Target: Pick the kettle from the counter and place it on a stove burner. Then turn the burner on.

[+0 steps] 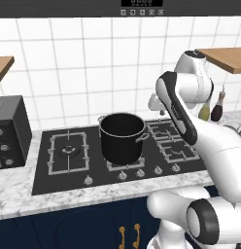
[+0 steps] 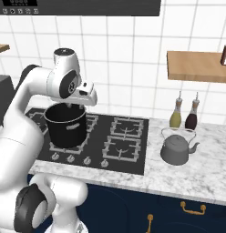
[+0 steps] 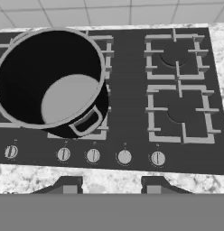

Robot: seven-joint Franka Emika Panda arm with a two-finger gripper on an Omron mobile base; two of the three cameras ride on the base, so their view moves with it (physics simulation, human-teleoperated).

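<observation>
Kettle [image 2: 177,149] stands lidded on counter [image 2: 210,173]; black stockpot [image 2: 66,125] sits empty on cooktop [image 2: 133,157]; gripper [image 3: 111,184] partly open, holding nothing.

No text, label or number can be read; the display [image 1: 141,2] above the cooktop is blurred.

Both base views look forward and down from behind the arm, left and right, sharing the cooktop [image 1: 93,165] and stockpot [image 1: 121,137]. Hand view looks steeply down, close over the same cooktop [image 3: 132,103].
</observation>
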